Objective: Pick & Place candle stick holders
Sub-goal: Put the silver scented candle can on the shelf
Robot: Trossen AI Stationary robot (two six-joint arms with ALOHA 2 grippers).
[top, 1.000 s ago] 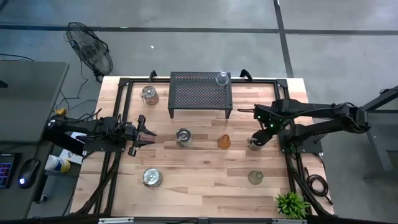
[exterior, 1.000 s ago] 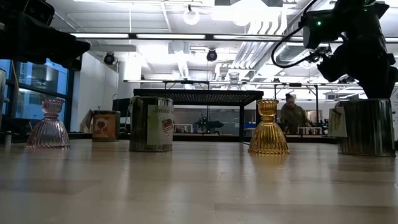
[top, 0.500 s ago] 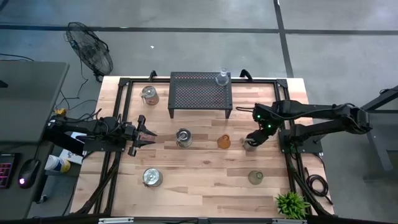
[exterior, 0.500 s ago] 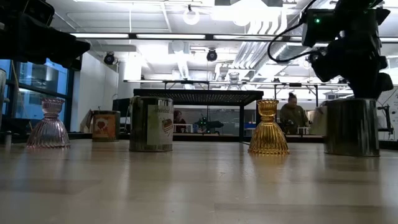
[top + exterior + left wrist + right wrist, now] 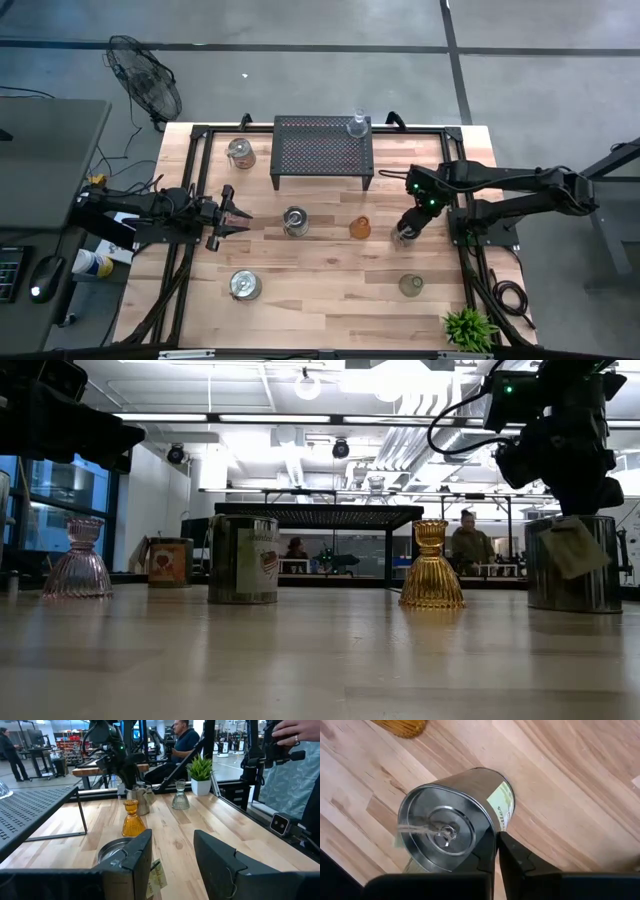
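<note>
Right wrist view: a silvery metal holder [image 5: 454,827] is pinched by its rim wall between the right fingers [image 5: 496,851], standing on the surface [image 5: 560,780]. It is judged light, stiff and slippery, best taken at the rim. Its base is hidden. The left fingers [image 5: 172,852] are spread, waiting before another silvery holder [image 5: 116,852].

We saw two dark, skinny arms built from black tubes and blocky joints. The right arm [image 5: 520,185] had a small green light near its wrist and black cables looping off it. The left arm [image 5: 150,213] had a pink glass holder beneath its tip. The left gripper [image 5: 172,857] had flat, wide black fingers [image 5: 135,862].
</note>
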